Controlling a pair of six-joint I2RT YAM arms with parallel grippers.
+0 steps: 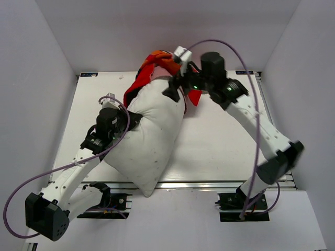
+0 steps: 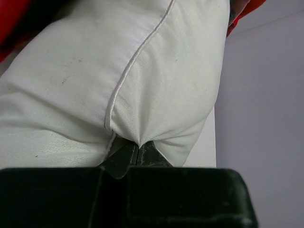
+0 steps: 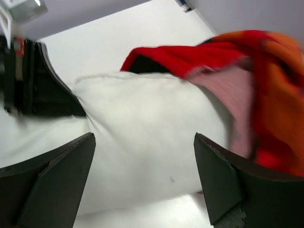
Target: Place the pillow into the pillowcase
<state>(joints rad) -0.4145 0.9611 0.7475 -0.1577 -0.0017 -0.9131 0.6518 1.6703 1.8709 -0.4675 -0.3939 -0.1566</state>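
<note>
The pillow (image 1: 152, 141) lies slantwise across the left half of the bench (image 1: 225, 146). One pointed corner juts past the near edge, and its other end reaches toward the middle of the far edge. There the pillowcase (image 1: 156, 64) is bunched up in red-orange folds, wrapped over the pillow's far end and trailing down its left side. Its paler pink reverse shows in the right wrist view. The left gripper (image 1: 134, 120) meets the pillow on the side facing the bench's left edge. In its own camera the fingers (image 2: 130, 154) are pressed together, pinching a tuck of white fabric just below a piped seam, so the cloth puckers into them. The right gripper (image 1: 171, 90) hangs over the pillow's far end, just beside the pillowcase's opening. Its fingers (image 3: 57, 180) are spread wide, with white cushion filling the space between them and the red cloth off to one side. That view is blurred, but the fingertips hover above the pillow without touching it.
</note>
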